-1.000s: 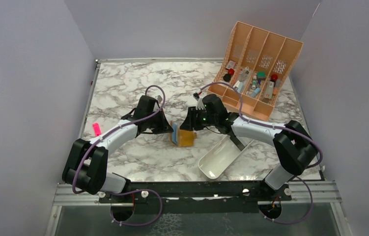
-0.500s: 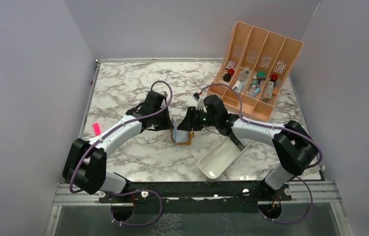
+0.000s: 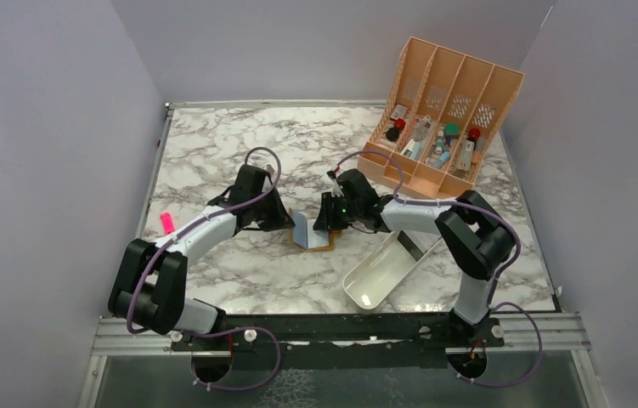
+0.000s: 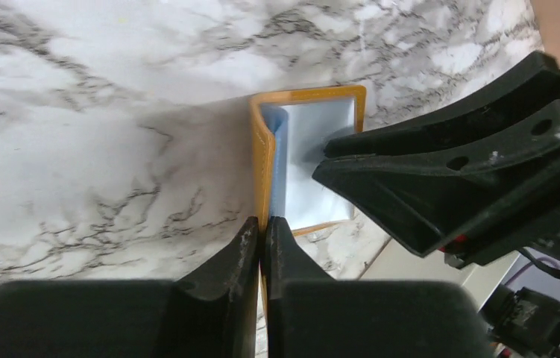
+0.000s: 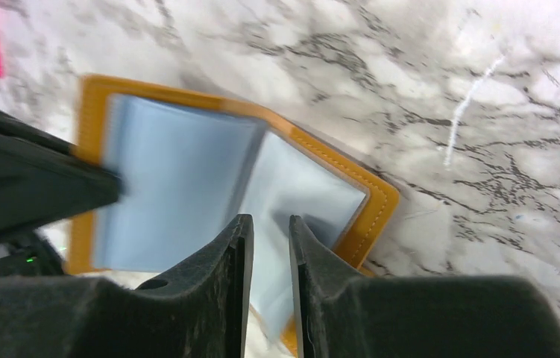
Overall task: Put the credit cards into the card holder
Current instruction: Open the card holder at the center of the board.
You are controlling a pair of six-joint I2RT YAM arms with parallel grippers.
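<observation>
The mustard-orange card holder (image 3: 319, 244) stands open on the marble between my two grippers. My left gripper (image 4: 263, 225) is shut on its left cover (image 4: 262, 156), holding that cover upright. A pale blue-grey inner panel fills the right half of the holder (image 5: 377, 200). My right gripper (image 5: 265, 224) is closing on this panel with its jaws a narrow gap apart. A bluer inner panel (image 5: 172, 179) fills the left half. I cannot tell whether any cards lie inside.
A big peach slotted organiser (image 3: 444, 127) with small items stands at the back right. A white oblong tray (image 3: 379, 272) lies just right of the holder, near the right arm. A pink item (image 3: 166, 223) lies at the left edge. Grey walls enclose the table.
The right gripper has moved down to the holder. The holder has opened, its blue inside now facing up. The left gripper swung forward, then came back, still gripping the cover.
</observation>
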